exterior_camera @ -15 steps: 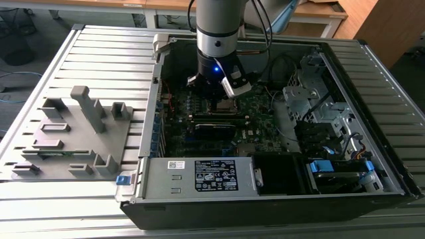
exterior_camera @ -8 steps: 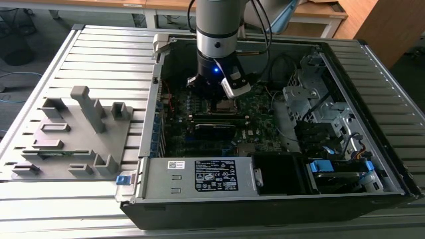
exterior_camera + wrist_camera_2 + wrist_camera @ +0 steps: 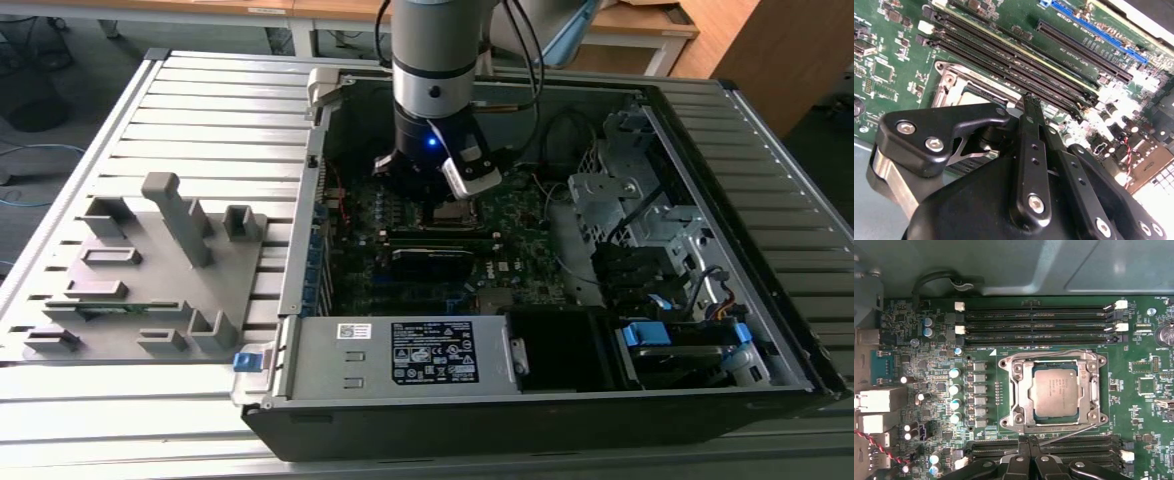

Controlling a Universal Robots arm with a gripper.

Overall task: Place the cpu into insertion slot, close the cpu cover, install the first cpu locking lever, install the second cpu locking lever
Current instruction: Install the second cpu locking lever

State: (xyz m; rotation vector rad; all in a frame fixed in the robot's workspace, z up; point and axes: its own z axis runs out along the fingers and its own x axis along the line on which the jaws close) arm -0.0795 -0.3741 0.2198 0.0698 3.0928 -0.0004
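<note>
While the cpu (image 3: pixel 1055 390) lies in the insertion slot (image 3: pixel 1092 371) with the cpu cover (image 3: pixel 1021 396) down around it, the gripper (image 3: pixel 1028 441) hovers just beside the socket, fingers pressed together, holding nothing.

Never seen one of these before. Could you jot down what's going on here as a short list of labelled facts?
Setting: an open computer case lying on a slatted table
Robot arm: reaches down into the case over the circuit board
Gripper: fingers shut together, holding nothing, near the edge of the chip socket
Chip: sits flat in the socket
Cover: silver frame lying closed around the chip
Lever: thin wire rod along the socket's side near the gripper
Beside the case: grey parts tray
</note>
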